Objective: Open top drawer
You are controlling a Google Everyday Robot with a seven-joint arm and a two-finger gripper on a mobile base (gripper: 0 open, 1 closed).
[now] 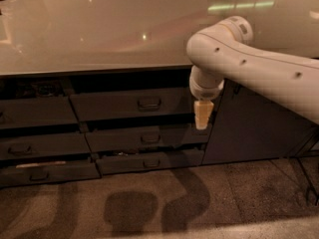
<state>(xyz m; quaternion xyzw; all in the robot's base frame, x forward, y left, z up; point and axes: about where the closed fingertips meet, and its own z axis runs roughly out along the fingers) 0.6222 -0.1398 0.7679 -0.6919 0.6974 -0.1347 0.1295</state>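
The top drawer (114,105) is the widest dark grey front just under the countertop, with a small loop handle (149,103) at its centre. A dark gap shows above its front, and its inside is hidden. My gripper (202,115) hangs down from the white arm (249,68), its pale tip pointing at the floor. It is in front of the drawer's right end, to the right of the handle and a little lower, and it holds nothing that I can see.
Two shorter drawer fronts (149,138) lie below the top drawer, and another bank of drawers (40,143) is on the left. A tall grey cabinet door (254,128) is behind the arm on the right. The pale countertop (99,29) overhangs above, and the floor (149,208) is speckled brown.
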